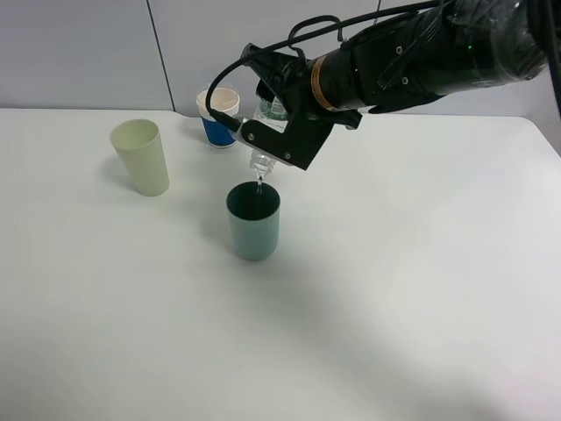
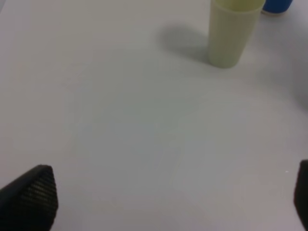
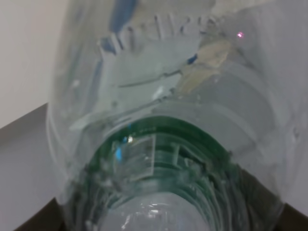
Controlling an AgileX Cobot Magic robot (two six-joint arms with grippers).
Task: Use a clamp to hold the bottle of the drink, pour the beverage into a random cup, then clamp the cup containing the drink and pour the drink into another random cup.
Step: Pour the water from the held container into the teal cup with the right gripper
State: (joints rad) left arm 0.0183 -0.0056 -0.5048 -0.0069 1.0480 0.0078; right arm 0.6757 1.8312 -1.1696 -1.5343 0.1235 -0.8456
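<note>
Clamped the bottle (image 1: 261,160) in the right jaws, tipped mouth-down at 12 o'clock of the teal tumbler (image 1: 254,224), dribbling water (image 1: 259,182) in. Had the left jaws wide and empty. Could have spilled on the table (image 1: 394,289) by drifting off the rim, or knocked the tumbler by dipping.

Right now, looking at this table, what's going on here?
The right gripper holds the clear bottle tipped neck-down over the teal cup, and a thin stream of beverage runs into it. The pale yellow-green tumbler and the blue paper cup stand untouched behind. The left gripper hangs open over the table, holding nothing.
</note>
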